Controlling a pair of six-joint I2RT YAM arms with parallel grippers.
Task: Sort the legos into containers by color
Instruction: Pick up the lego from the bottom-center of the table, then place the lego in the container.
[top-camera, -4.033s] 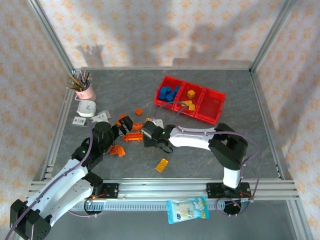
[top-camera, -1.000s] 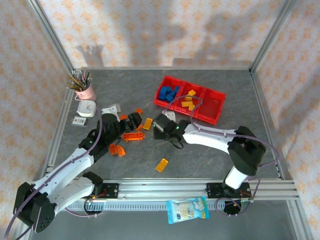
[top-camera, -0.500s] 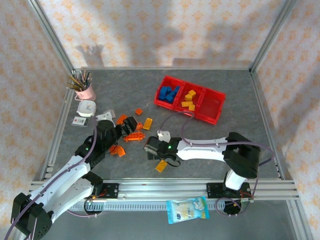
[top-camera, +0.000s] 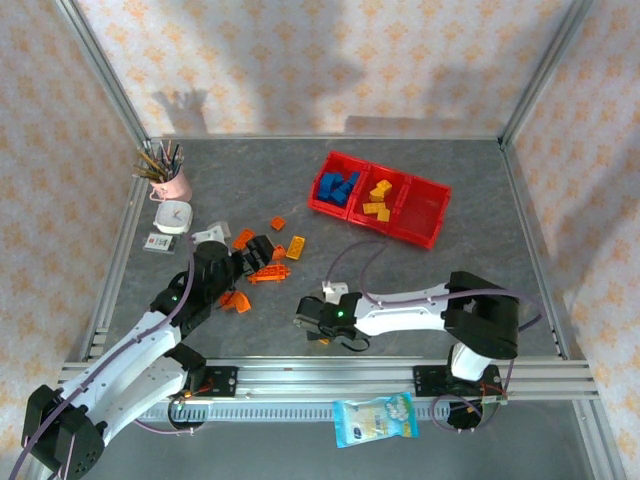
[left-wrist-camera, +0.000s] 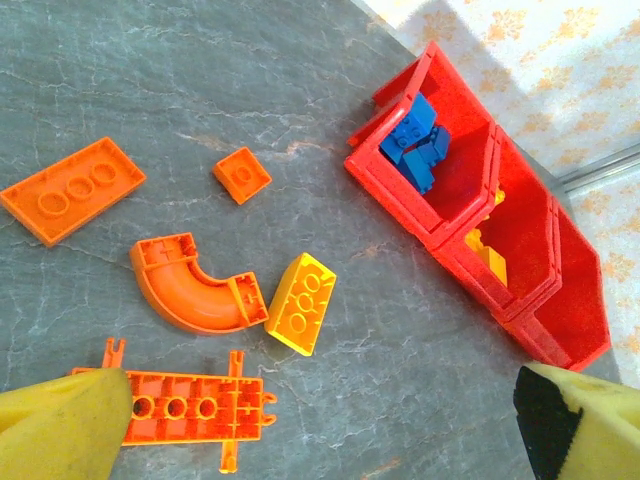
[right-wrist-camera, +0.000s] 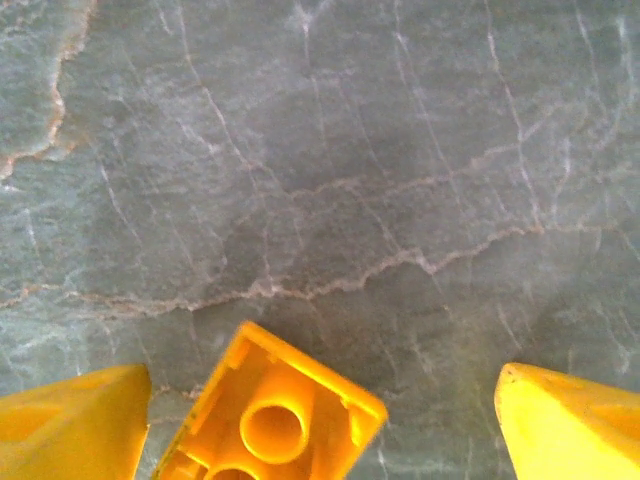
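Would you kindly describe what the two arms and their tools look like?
The left arm and right arm are white-shelled with black joints, each with a purplish-grey cable. The left tool and right tool have yellow fingers.

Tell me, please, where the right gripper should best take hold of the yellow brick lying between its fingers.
Grip the yellow brick across two opposite outer walls, coming straight down from above. It lies hollow side up and skewed to the open right gripper, so I'd rotate the gripper until its fingers meet flat walls, not corners.
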